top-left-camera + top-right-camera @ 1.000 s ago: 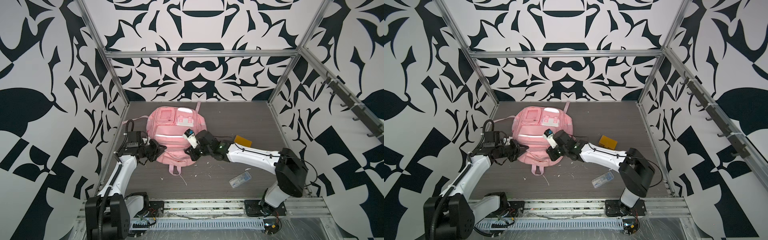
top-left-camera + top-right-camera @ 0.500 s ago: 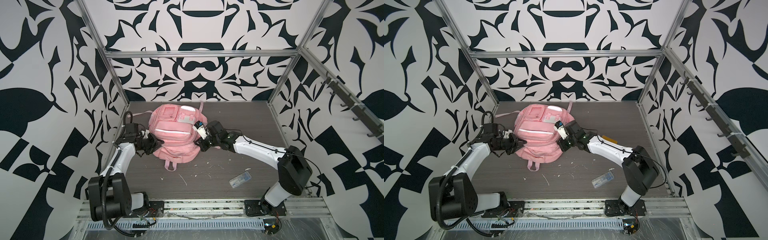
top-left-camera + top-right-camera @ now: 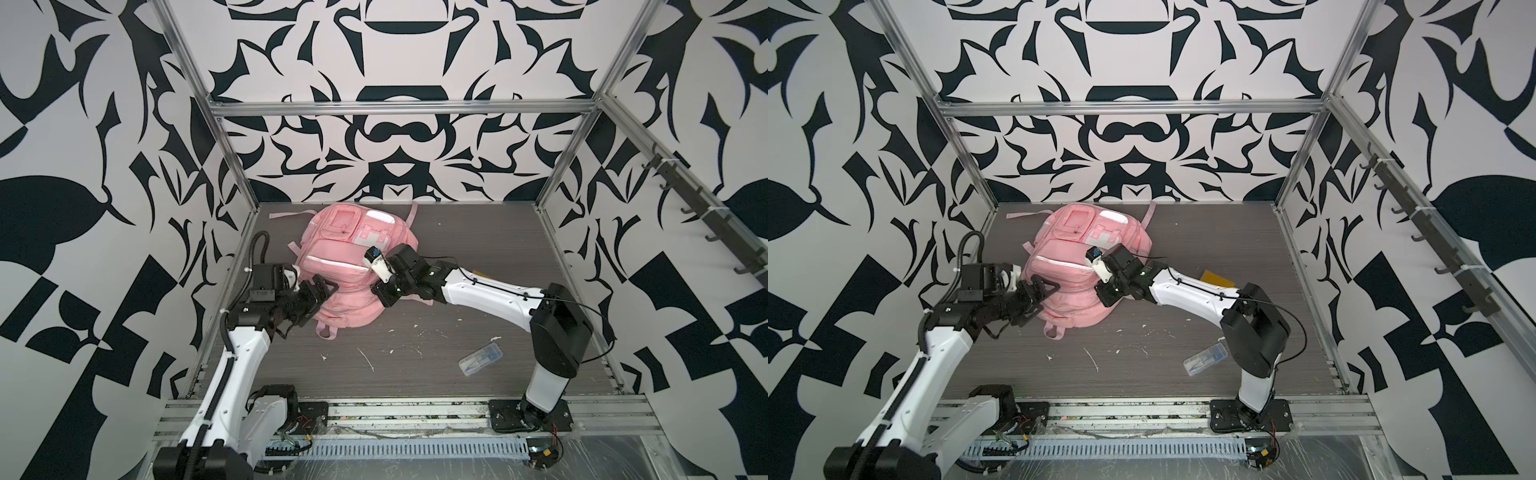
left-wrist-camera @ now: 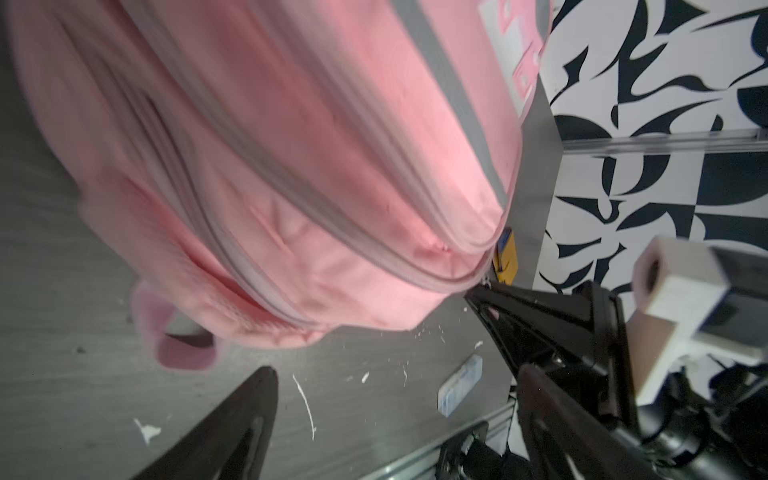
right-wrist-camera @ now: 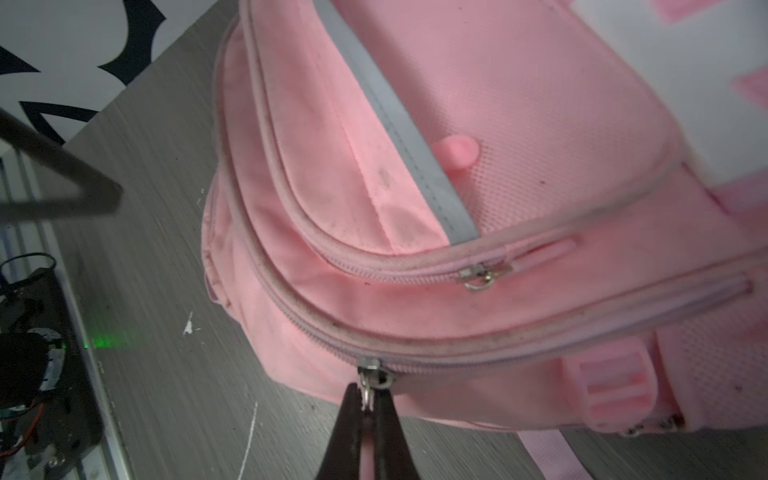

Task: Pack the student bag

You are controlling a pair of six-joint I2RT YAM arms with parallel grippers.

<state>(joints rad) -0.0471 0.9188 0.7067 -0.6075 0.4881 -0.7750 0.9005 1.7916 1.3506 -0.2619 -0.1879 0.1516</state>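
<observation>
The student bag [image 3: 349, 266] [image 3: 1075, 270], a pink backpack with grey-white strips, lies flat on the dark table at the back left. My right gripper [image 5: 366, 399] [image 3: 383, 293] is shut on the metal pull of the zip slider [image 5: 370, 368] on the bag's right side. Its zips look closed in the right wrist view. My left gripper [image 4: 390, 415] [image 3: 323, 290] stands open at the bag's left side, with only bare table between its fingers [image 4: 245, 428]. In the left wrist view the bag [image 4: 291, 166] fills most of the frame.
A clear plastic box [image 3: 480, 360] [image 3: 1205, 358] [image 4: 460, 386] with blue contents lies on the table at the front right. A yellow flat item [image 3: 1217, 277] [image 4: 507, 257] sits behind my right arm. White scraps [image 3: 365, 359] dot the table. Metal frame posts and patterned walls close in the sides.
My left gripper has opened and let go of the bag's left side. The right gripper stays shut on the zip pull and has shifted a little along the bag's edge.
</observation>
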